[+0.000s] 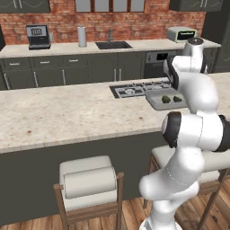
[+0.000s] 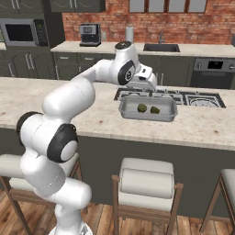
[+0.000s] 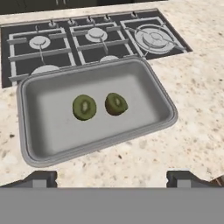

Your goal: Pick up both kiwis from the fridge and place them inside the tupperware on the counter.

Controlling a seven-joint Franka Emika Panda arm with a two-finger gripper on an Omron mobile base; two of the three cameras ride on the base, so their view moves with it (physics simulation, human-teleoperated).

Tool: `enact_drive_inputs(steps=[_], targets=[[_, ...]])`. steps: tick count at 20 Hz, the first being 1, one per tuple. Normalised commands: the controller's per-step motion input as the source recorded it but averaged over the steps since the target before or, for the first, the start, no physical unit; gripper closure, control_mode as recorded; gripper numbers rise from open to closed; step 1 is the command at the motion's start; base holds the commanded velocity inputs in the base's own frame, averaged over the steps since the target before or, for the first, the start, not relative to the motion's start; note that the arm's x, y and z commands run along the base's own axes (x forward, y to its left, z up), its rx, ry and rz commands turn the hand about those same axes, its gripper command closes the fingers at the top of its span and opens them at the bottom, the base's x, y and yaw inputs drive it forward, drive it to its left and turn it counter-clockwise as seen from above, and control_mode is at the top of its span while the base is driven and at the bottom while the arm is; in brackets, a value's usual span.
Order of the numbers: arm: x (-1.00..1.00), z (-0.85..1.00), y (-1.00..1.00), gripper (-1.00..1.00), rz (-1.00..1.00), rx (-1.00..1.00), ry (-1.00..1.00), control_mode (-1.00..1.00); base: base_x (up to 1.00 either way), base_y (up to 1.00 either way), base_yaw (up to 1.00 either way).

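The grey tupperware (image 3: 28, 127) (image 2: 126, 112) (image 1: 155, 103) sits on the beige counter (image 3: 192, 87) (image 2: 202, 124) (image 1: 67, 112), just in front of the cooktop. Two kiwis lie side by side on its floor, one (image 3: 84, 107) (image 2: 142, 108) (image 1: 165, 99) close beside the other (image 3: 116, 104) (image 2: 155, 110) (image 1: 178, 99). My gripper (image 3: 111, 179) (image 2: 143, 87) hovers above the tray's near rim, open, with nothing between its fingers. The fridge is out of view.
A black cooktop (image 3: 87, 39) (image 2: 193, 98) (image 1: 130, 90) with burners borders the tray's far side. Padded stools (image 1: 87, 179) (image 2: 144, 179) stand below the counter's front edge. The back counter holds a sink (image 1: 112, 45) and a coffee machine (image 1: 38, 37).
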Motion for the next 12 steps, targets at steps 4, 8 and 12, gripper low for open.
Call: enact_drive_inputs(steps=[4, 8, 12], targets=[[-0.93, 0.32, 0.34, -1.00, -0.03, 0.00, 0.00, -1.00, 0.00, 0.00, 0.00], [-0.95, 0.34, 0.35, -1.00, -0.01, 0.00, 0.00, -1.00, 0.00, 0.00, 0.00], [-1.00, 0.32, 0.35, -1.00, 0.00, 0.00, 0.00, -1.00, 0.00, 0.00, 0.00]])
